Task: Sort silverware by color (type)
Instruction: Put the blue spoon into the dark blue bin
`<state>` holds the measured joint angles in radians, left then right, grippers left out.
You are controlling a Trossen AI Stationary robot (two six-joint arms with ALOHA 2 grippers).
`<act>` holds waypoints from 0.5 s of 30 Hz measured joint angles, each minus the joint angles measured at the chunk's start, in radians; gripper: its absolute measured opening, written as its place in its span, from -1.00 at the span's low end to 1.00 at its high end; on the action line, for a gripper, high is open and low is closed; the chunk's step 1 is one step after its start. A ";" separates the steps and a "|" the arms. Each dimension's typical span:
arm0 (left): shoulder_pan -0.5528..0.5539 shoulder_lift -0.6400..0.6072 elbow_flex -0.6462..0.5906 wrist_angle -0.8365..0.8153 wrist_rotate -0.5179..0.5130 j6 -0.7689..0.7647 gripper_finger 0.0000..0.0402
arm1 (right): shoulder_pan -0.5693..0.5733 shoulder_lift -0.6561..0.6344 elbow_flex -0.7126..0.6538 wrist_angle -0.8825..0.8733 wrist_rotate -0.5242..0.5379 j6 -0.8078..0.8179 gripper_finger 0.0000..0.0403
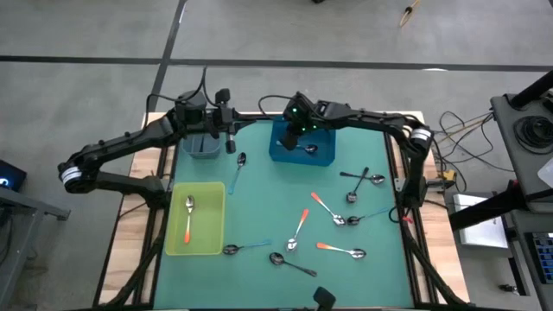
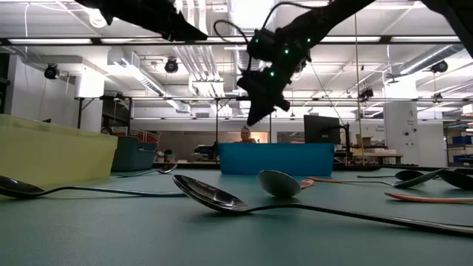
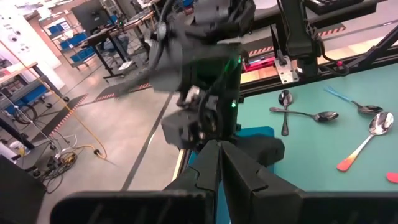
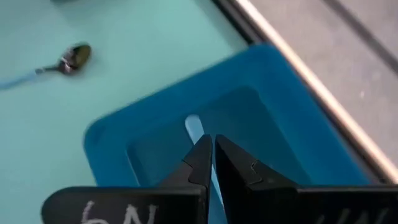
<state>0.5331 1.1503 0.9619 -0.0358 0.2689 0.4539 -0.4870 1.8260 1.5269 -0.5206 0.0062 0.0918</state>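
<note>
Right gripper [image 4: 213, 163] fingers nearly pressed together over the blue bin [image 1: 278, 149], nothing between the tips, by the look of it; a thin light-blue spoon handle lies beneath them in the bin. Judging from that, the spoon has already been let go in the bin. Just that one spoon [image 1: 308, 149] lies inside that bin. Left gripper [image 3: 219, 163] fingers pressed together, nothing between them; it hangs near the grey bin [image 1: 200, 147] at the mat's far edge, apparently waiting.

Yellow-green tray [image 1: 213, 226], translucent plastic, holds an orange-handled spoon [image 1: 188, 218], so orange goes there. Another light-blue spoon [image 1: 238, 166] lies on the teal mat [image 1: 259, 207] between the bins. Remaining silverware is scattered on the mat's right half: orange-handled ones [image 1: 340, 250], all-dark metal ones [image 1: 290, 263] and [image 1: 366, 179]. Bowls are shiny, rounded metal; handles slim and flat. Mat looks matte, slightly grippy.
</note>
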 joint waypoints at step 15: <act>0.006 0.053 0.000 0.044 0.000 0.008 -1.00 | -0.005 0.137 -0.001 -0.087 -0.143 0.003 -0.94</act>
<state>0.5393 1.2028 0.9615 0.0082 0.2687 0.4618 -0.4915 1.9629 1.5257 -0.6073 -0.1368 0.0952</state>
